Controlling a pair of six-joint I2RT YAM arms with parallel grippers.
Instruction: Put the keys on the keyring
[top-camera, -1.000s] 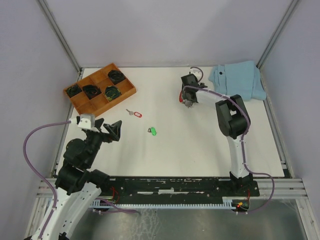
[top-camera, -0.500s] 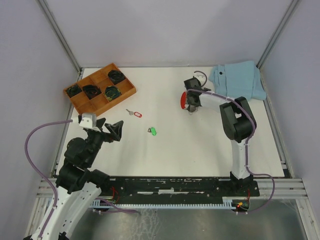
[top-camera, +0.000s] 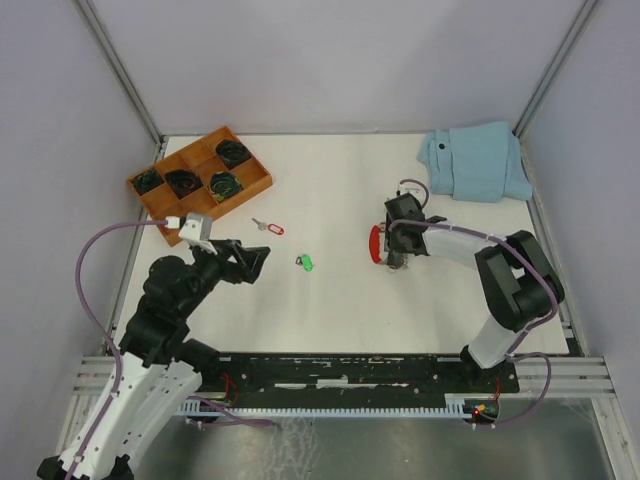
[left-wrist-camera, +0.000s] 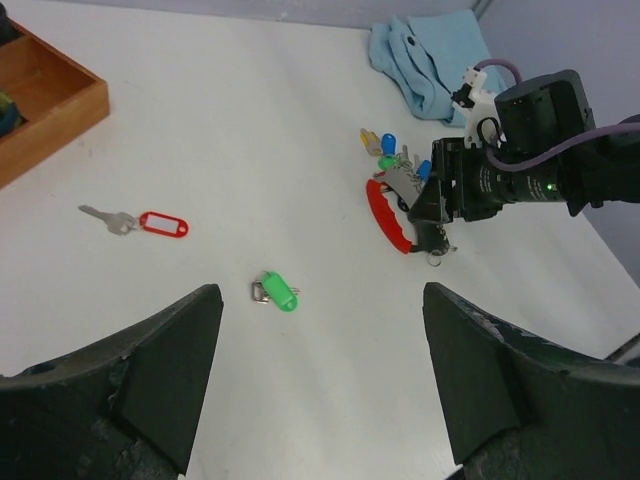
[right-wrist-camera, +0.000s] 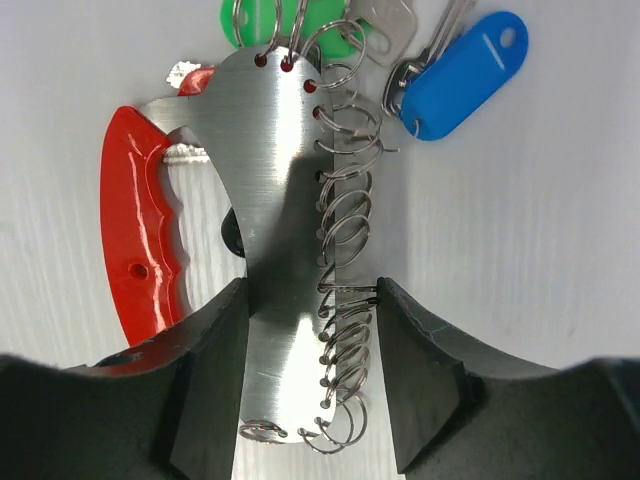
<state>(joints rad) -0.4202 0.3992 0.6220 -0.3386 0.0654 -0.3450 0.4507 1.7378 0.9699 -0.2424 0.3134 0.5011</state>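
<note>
The keyring (right-wrist-camera: 280, 200) is a brushed metal plate lined with several wire rings, with a red curved handle (right-wrist-camera: 140, 240) and blue (right-wrist-camera: 465, 70) and green tags. My right gripper (right-wrist-camera: 312, 330) is shut on the plate's narrow end, jaws touching the plate edge and the rings. Seen from above, the keyring (top-camera: 375, 244) sits right of centre under that gripper (top-camera: 397, 252). A key with a red tag (top-camera: 270, 228) (left-wrist-camera: 150, 222) and a key with a green tag (top-camera: 306, 263) (left-wrist-camera: 278, 292) lie loose on the table. My left gripper (top-camera: 250, 262) (left-wrist-camera: 320, 380) hovers open left of the green-tagged key, holding nothing.
A wooden compartment tray (top-camera: 252, 185) with dark coiled items stands at the back left. A folded light blue cloth (top-camera: 478, 160) lies in the back right corner. Metal frame posts and grey walls border the white table.
My right gripper closed on the keyring and carried it from the back of the table toward the near middle right. My left arm reached forward and right toward the keys.
</note>
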